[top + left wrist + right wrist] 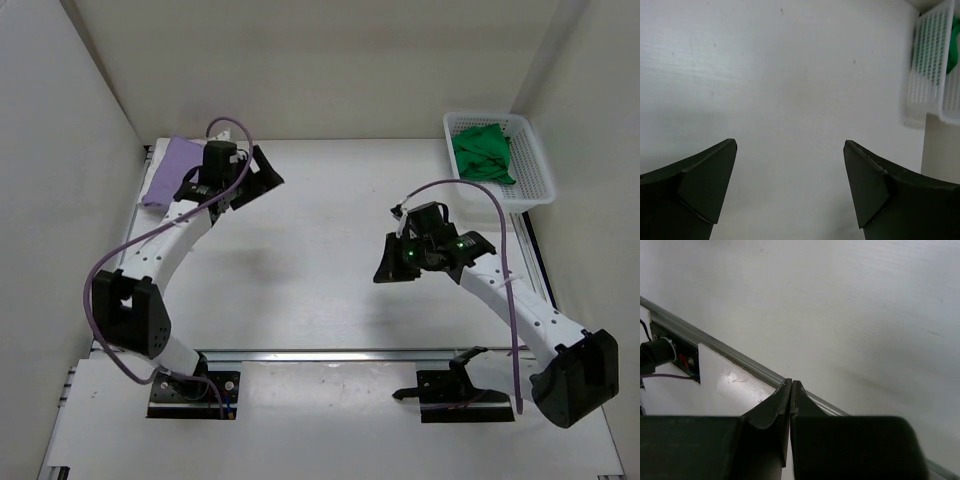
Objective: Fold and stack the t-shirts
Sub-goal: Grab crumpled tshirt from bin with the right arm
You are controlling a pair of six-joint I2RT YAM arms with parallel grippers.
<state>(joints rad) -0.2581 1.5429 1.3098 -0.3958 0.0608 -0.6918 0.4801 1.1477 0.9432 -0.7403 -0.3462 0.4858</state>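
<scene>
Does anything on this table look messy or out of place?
Only the green t-shirt: it lies bunched up in the white basket at the far right corner, unfolded. The purple t-shirt lies flat at the far left edge. Nothing looks spilled or damaged.

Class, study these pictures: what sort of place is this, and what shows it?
Probably a robotics lab test cell: a left arm and right arm bolted to a white table, plain white walls enclosing it, and a basket holding a green t-shirt.

A green t-shirt [482, 152], lavender t-shirt [168, 172] and white lattice basket [536, 165].
</scene>
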